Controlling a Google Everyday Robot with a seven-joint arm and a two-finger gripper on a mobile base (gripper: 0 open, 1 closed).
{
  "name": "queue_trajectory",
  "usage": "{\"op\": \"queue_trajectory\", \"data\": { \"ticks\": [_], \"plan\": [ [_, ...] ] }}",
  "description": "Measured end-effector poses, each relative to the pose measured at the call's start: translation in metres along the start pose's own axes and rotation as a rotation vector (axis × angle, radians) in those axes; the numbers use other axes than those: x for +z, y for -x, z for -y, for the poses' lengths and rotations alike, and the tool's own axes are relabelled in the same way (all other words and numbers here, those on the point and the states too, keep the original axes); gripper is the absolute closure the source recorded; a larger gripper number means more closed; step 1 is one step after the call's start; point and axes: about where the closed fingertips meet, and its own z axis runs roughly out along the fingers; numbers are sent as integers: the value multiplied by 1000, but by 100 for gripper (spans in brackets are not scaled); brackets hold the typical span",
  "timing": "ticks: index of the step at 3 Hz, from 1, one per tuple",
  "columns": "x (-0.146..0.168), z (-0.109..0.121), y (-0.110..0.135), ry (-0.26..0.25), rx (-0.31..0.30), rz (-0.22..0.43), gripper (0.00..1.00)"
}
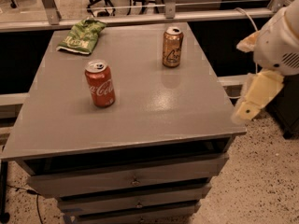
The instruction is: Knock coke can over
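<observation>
The red coke can with white script and a silver top stands upright on the left middle of the grey table. My gripper hangs off the right edge of the table, at the end of the white arm. It is well to the right of the coke can and does not touch anything.
An orange-tan can stands upright at the back right of the table. A green snack bag lies at the back left corner. Drawers run under the tabletop. Metal rails and office chairs are behind the table, and speckled floor is to the right.
</observation>
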Motion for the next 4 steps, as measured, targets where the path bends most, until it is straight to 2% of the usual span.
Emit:
{"op": "queue_trajectory", "data": {
  "ticks": [1, 2, 4],
  "plan": [
    [61, 5, 40, 57, 40, 200, 0],
    [114, 8, 93, 133, 77, 401, 0],
    [164, 4, 203, 267, 94, 710, 0]
  ]
}}
